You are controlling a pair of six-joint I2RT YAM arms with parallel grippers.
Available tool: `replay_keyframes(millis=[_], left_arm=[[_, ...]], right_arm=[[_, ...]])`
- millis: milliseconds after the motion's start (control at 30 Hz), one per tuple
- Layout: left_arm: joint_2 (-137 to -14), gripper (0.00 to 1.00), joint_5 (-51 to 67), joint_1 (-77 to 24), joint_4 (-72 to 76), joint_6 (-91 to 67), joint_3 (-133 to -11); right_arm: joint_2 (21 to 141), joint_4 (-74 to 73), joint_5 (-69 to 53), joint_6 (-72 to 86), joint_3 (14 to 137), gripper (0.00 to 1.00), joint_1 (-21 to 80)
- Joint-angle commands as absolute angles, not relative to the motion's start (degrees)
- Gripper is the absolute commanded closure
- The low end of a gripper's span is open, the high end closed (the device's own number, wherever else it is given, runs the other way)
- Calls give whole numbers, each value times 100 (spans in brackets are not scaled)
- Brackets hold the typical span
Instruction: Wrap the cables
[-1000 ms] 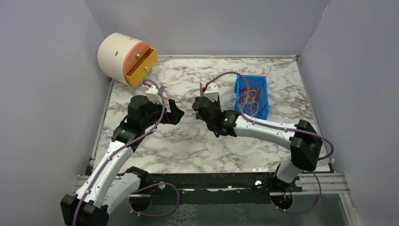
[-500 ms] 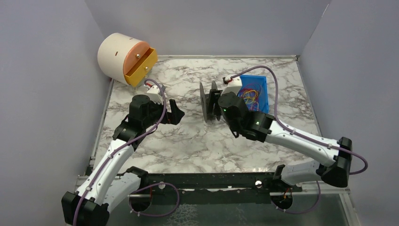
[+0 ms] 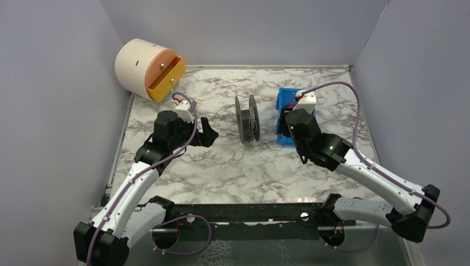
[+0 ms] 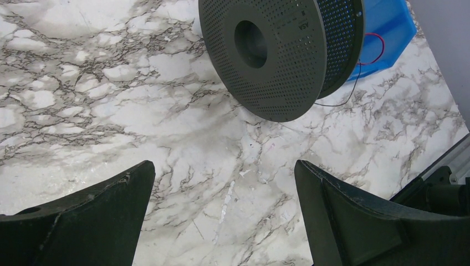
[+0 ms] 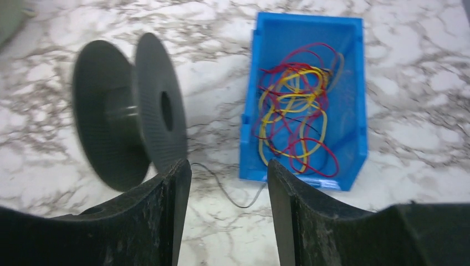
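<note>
A dark grey perforated spool (image 3: 248,119) stands on its rims mid-table; it also shows in the left wrist view (image 4: 280,52) and the right wrist view (image 5: 130,130). A blue bin (image 3: 284,100) to its right holds tangled red and yellow cables (image 5: 294,105). A thin black cable (image 5: 224,191) runs on the table from the spool to the bin. My left gripper (image 3: 208,133) is open and empty, left of the spool (image 4: 224,172). My right gripper (image 3: 288,126) is open and empty, at the bin's near left corner (image 5: 229,169).
A cream cylinder with an orange face and a pulled-out yellow drawer (image 3: 147,69) lies at the back left corner. Grey walls enclose the marble table on three sides. A metal rail (image 3: 249,210) runs along the near edge.
My right arm has swung right, from over the spool to the blue bin, and the spool now stands uncovered. The left arm has hardly moved.
</note>
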State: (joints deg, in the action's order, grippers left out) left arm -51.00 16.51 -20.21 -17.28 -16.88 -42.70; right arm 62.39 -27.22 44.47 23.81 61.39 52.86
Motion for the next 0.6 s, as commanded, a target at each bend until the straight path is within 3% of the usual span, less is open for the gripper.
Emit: replay_keyframes(millis=[0,200,567], left_arm=[[-5014,1,1765,-2014,-1666,-1657,-4263],[-4954,1,1741,-2014,-1685,-1644,-4247],[-4886,1,1747,-2061,-1692,-1626,-4243]], right_arm=[[6006,-2866,3782,2291,5656,43,4493],[6465,-2503,2551,2571,5243,48,3361],[7634,-1495,1741,2865,4927,55,2686]])
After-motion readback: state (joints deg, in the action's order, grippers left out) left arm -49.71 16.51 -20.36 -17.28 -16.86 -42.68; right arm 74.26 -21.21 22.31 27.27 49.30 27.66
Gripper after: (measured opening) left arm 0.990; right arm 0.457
